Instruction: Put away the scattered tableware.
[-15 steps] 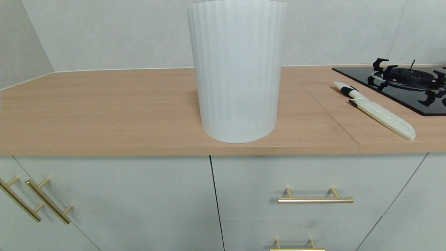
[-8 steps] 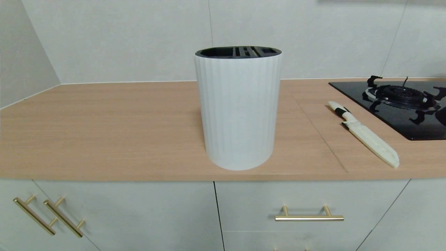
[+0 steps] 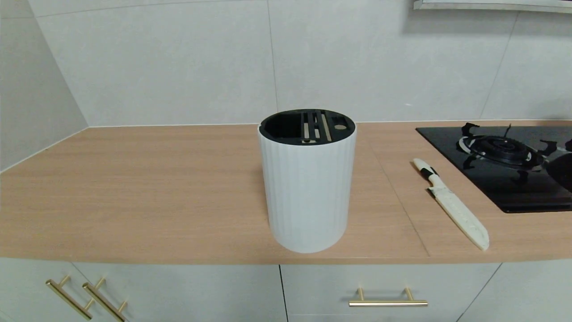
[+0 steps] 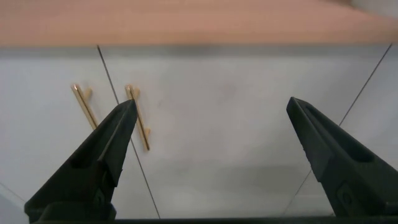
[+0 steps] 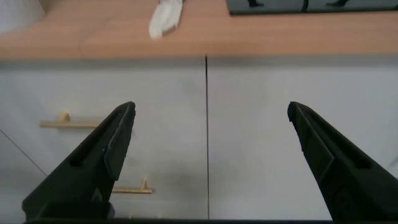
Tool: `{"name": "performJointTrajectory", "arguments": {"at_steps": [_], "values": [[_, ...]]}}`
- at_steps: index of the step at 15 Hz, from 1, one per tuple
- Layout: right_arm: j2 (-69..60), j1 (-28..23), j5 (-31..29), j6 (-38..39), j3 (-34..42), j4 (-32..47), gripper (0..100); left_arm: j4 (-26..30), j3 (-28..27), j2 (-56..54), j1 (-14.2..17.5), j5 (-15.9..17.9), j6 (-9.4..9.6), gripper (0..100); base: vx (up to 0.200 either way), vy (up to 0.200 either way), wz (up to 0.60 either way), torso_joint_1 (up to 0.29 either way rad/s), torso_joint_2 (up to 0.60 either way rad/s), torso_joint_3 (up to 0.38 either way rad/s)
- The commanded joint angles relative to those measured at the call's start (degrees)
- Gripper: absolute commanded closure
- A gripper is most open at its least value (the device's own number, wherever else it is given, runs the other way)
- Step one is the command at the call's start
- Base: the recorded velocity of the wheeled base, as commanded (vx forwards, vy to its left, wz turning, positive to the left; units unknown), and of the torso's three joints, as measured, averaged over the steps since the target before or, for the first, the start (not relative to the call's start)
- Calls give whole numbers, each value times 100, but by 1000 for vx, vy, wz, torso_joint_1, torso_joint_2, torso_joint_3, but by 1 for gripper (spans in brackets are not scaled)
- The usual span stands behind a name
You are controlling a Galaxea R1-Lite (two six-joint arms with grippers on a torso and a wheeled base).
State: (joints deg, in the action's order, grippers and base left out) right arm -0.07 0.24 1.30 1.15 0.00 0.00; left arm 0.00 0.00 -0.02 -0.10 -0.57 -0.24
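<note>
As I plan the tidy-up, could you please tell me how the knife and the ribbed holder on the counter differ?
The holder stands upright; the knife lies flat to its right, beside the hob. The holder is a wide ribbed cylinder; the knife is long and slim. Both are whitish with black parts and rest on the wooden counter.
</note>
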Motion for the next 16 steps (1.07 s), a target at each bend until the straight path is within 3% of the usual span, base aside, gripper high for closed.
{"name": "performJointTrajectory", "arguments": {"at_steps": [1,16], "values": [[7,2,1,0,0,0,0,0,0,2,1,-4,-2,0,0,0,0,198,-481,-286],[7,2,1,0,0,0,0,0,0,2,1,-4,-2,0,0,0,0,244,-540,-298]]}}
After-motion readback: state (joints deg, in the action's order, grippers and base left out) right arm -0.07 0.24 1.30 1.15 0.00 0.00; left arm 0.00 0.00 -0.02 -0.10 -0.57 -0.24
